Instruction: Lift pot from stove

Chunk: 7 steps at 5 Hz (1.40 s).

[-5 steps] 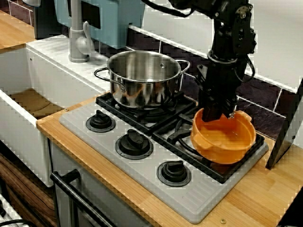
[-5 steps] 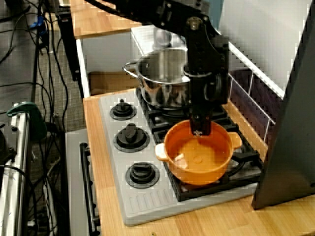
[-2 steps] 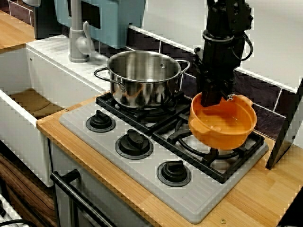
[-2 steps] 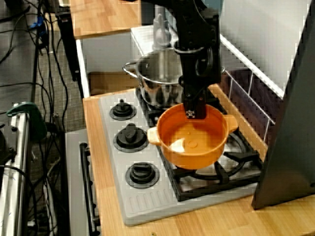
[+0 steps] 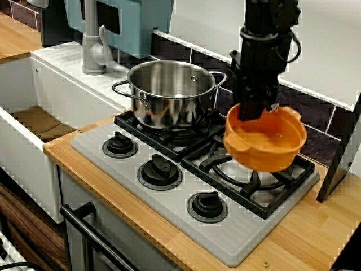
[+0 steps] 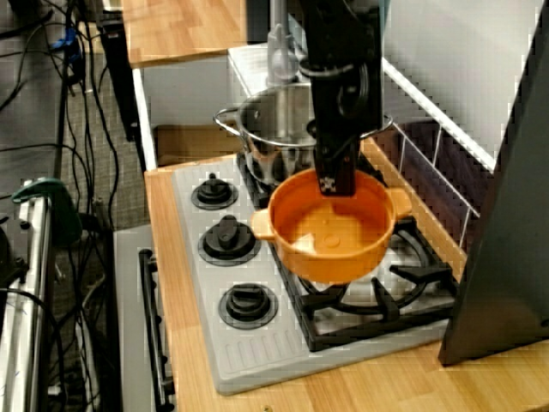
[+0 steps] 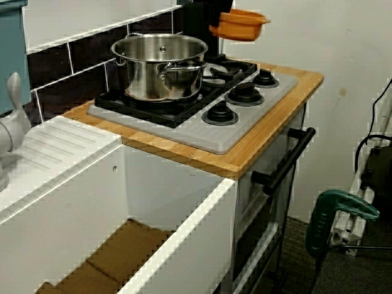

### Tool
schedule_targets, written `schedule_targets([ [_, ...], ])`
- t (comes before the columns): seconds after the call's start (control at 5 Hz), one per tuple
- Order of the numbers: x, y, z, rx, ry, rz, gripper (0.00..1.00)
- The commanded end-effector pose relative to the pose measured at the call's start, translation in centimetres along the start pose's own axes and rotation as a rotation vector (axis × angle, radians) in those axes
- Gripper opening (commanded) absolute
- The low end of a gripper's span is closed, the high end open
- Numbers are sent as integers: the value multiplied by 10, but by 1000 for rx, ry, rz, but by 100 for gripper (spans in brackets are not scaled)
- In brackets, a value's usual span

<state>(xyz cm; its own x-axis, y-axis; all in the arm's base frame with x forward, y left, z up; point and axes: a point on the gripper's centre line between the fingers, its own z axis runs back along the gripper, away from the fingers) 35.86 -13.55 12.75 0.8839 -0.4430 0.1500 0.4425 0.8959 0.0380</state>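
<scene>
Pot (image 5: 265, 138), orange and shallow, hangs in the air above the right-hand burner grate (image 5: 248, 180), clear of the metal, with a gap showing beneath its base in both front views. It sits a little tilted, its near rim lower than the far rim, and one stubby side handle (image 6: 262, 230) points out toward the knobs. The black hand (image 5: 252, 110) comes straight down from above and is clamped on the far rim of the pot, one finger (image 6: 334, 176) reaching down inside the wall. In the side view the pot (image 7: 239, 24) shows only as an orange shape high over the back corner of the stove, partly behind the dark arm.

Below it lies the grey stove (image 5: 169, 197), with three round black knobs (image 5: 159, 169) along its front edge. On the left burner stands a taller steel pot (image 5: 169, 93) with loop handles, just beside the hand but apart from the orange pot. The stove rests on a wooden worktop (image 5: 304, 237). To the left of it is a white sink unit (image 7: 67, 184) with a grey tap (image 5: 93, 42) behind.
</scene>
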Motion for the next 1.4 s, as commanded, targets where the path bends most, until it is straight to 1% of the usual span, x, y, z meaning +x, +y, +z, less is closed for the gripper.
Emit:
schedule_targets([
  [0.0, 8, 13, 55, -15, -123, 30, 0],
  [0.2, 8, 18, 60, -30, -122, 42, 0],
  [0.4, 9, 22, 63, -88, -101, 46, 0],
  [0.6, 12, 26, 69, -110, -91, 48, 0],
  [0.8, 12, 30, 76, -124, -83, 53, 0],
  [1.2, 6, 27, 83, -140, -81, 52, 0],
])
